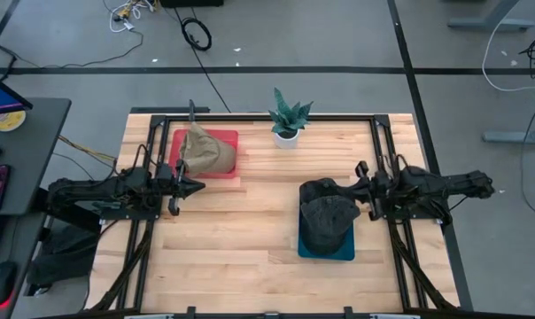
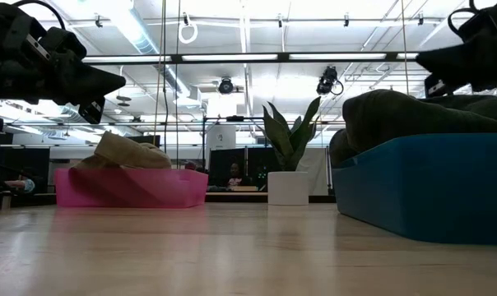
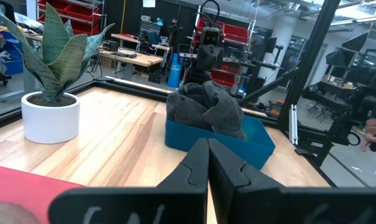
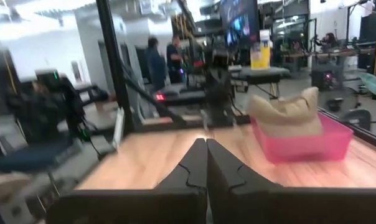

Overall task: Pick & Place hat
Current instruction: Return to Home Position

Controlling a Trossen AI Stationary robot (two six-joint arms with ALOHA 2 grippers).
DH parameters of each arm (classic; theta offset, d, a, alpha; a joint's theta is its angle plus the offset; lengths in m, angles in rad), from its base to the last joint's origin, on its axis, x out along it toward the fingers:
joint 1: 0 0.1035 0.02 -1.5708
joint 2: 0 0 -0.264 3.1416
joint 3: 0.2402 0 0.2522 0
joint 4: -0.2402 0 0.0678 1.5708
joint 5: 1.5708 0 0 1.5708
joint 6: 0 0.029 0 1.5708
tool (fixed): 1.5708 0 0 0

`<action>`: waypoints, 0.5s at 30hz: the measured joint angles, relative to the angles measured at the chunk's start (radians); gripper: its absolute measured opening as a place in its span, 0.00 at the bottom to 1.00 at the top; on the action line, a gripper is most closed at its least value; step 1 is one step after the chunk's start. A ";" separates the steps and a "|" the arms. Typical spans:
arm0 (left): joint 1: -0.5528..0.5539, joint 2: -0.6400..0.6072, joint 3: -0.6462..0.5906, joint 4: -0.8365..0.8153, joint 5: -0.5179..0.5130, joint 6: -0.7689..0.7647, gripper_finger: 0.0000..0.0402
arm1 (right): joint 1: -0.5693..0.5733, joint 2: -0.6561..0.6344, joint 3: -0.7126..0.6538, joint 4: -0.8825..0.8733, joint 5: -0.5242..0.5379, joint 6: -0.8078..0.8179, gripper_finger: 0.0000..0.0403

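Note:
A tan hat point(image 1: 207, 151) lies in a pink tray point(image 1: 225, 137) at the table's far left; it also shows in the right wrist view point(image 4: 287, 112). A dark grey hat point(image 1: 328, 215) lies in a blue tray point(image 1: 326, 251) at the right; it also shows in the left wrist view point(image 3: 206, 106). My left gripper point(image 1: 199, 186) is shut and empty, above the table just near of the pink tray. My right gripper point(image 1: 340, 190) is shut and empty, over the grey hat's far part, pointing left.
A potted plant in a white pot point(image 1: 287, 133) stands at the table's far middle. Bare wood lies between the two trays point(image 1: 259, 213). A black frame point(image 1: 250, 113) runs around the table's edges. People stand in the room beyond point(image 4: 163, 59).

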 joint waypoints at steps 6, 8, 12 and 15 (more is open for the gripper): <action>0.000 0.000 0.000 0.000 0.000 -0.001 0.01 | -0.015 0.002 0.000 -0.086 0.000 -0.065 0.00; 0.000 0.000 0.000 0.000 0.000 0.000 0.01 | -0.016 0.001 0.000 -0.085 0.001 -0.075 0.00; 0.000 0.000 0.000 0.000 0.000 0.000 0.01 | -0.015 0.002 0.000 -0.085 0.001 -0.073 0.00; 0.000 0.000 0.000 0.000 0.000 -0.001 0.01 | -0.015 0.002 0.000 -0.085 0.001 -0.077 0.01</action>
